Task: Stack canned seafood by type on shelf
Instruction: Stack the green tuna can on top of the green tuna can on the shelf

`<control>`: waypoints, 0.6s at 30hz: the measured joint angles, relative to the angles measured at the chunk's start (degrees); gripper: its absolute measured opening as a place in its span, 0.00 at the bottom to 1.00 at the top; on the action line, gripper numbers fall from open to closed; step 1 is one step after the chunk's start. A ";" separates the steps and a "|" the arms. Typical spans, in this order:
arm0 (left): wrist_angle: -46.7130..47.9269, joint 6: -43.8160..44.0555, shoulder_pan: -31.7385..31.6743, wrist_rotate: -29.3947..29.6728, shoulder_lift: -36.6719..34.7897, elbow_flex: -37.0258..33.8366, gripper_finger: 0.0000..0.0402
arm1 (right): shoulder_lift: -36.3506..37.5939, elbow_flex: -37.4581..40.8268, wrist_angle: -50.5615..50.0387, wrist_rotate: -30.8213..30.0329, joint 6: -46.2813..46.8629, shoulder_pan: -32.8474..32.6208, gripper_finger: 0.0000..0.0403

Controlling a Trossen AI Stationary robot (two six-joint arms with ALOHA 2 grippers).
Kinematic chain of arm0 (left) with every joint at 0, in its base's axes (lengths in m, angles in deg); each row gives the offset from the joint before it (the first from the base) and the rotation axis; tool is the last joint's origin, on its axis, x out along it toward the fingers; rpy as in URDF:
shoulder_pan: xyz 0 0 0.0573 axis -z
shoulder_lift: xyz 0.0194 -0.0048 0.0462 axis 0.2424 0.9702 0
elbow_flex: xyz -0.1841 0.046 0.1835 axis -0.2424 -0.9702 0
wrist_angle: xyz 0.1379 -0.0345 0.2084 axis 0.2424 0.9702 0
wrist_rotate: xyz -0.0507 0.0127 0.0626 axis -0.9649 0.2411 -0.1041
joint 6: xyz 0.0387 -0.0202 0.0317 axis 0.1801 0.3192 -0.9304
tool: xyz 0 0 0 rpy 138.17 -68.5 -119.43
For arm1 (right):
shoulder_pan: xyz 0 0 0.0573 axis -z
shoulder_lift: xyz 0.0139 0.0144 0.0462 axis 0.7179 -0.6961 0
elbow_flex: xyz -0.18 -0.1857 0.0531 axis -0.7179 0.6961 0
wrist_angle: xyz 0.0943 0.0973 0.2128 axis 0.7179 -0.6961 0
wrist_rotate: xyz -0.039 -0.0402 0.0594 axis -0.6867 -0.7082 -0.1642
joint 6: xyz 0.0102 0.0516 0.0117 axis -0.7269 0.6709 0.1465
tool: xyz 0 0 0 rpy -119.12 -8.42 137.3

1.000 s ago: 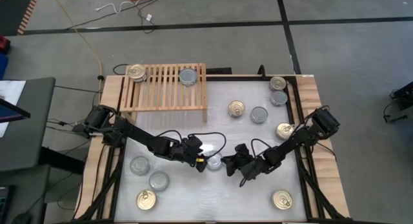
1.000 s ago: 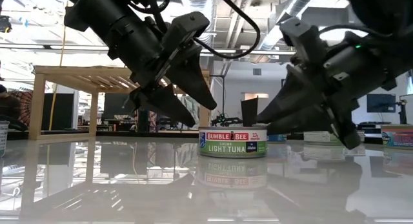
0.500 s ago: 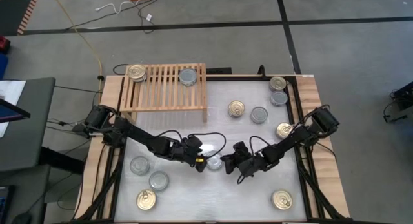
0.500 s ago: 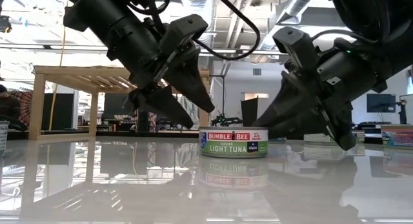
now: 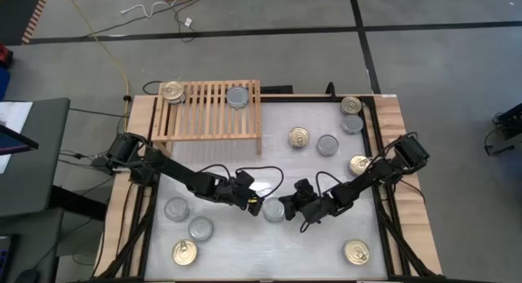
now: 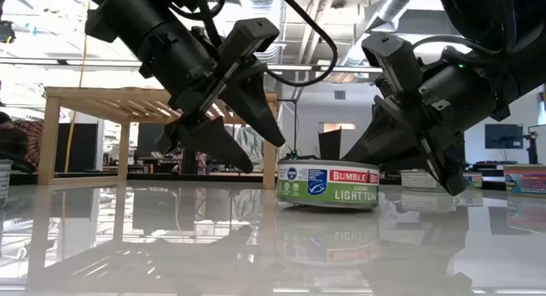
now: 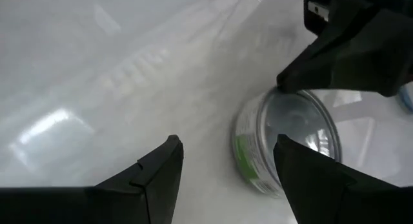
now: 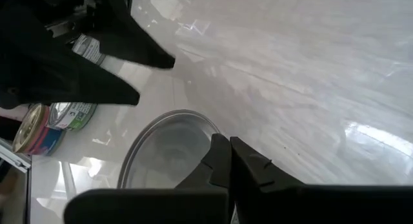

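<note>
While the tuna can [image 5: 273,210] sits upright on the desk [image 5: 269,250] between both arms, the details read:
Can: silver-topped, label facing the low camera, just below desk centre.
Right tool [image 5: 287,208]: fingers pressed together, empty, tips touching the can's rim at its 3 o'clock side.
Left tool [image 5: 255,205]: fingers spread apart, holding nothing, just beside the can at 9 o'clock; contact cannot be told.
Shelf [image 5: 210,112]: at 11 o'clock from the can, well apart, carrying a gold-topped can [image 5: 172,91] and a silver-topped can [image 5: 238,96].
Around: two cans [image 5: 313,141] at 1 o'clock; three cans [image 5: 187,229] at 8 o'clock near the desk's left edge.
Open room: bare desk from the can toward 6 o'clock.
Right edge: more cans [image 5: 352,115], one gold can [image 5: 356,251] at 4 o'clock.
</note>
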 joint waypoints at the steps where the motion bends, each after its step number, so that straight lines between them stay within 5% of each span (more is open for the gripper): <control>1: 0.01 0.88 0.00 -0.82 0.00 0.00 0.57 | 0.00 0.00 -0.02 -0.02 -0.42 0.00 0.06; 7: -1.16 7.22 0.59 -5.90 0.00 0.00 0.57 | 0.00 0.02 -0.08 0.01 -1.84 0.00 0.06; 18: -4.09 19.83 5.82 -3.33 0.62 0.01 0.57 | -0.04 0.06 -0.19 0.37 -4.61 0.00 0.06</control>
